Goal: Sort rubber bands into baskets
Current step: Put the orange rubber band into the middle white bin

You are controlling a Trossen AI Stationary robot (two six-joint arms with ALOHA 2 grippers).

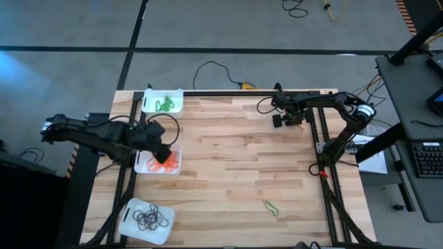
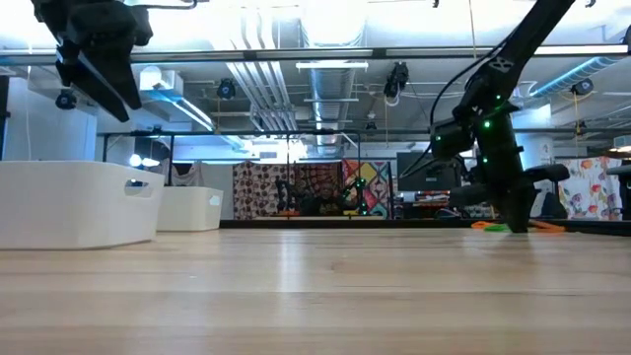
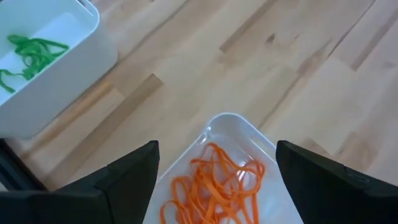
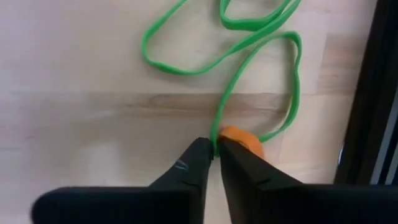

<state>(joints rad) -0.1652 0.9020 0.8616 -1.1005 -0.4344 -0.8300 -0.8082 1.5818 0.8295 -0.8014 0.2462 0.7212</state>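
Note:
Three white baskets stand along the table's left side. The far one [image 1: 164, 101] holds green rubber bands, the middle one [image 1: 160, 163] orange ones [image 3: 214, 190], and the near one [image 1: 147, 220] black ones. My left gripper [image 3: 217, 180] hangs open above the middle basket, touching nothing. At the far right of the table my right gripper [image 4: 216, 148] points down, shut on a green rubber band [image 4: 186, 65] that lies on the wood. A small orange piece [image 4: 244, 140] lies right beside its fingertips. Another green rubber band [image 1: 270, 206] lies loose near the front edge. My right gripper pinches one strand of the green rubber band [image 4: 217, 134] between its two fingertips, coming from above and pointing steeply down. The rest of the band lies slack in loops on the table [image 4: 74, 124]. Whether a finger also touches the orange piece, I cannot tell.
A black frame rail [image 4: 373, 93] runs close beside my right gripper along the table's right side [image 1: 325, 159]. Black cables [image 1: 214, 69] trail past the far edge. Bare wood [image 1: 235, 152] spreads across the table's middle.

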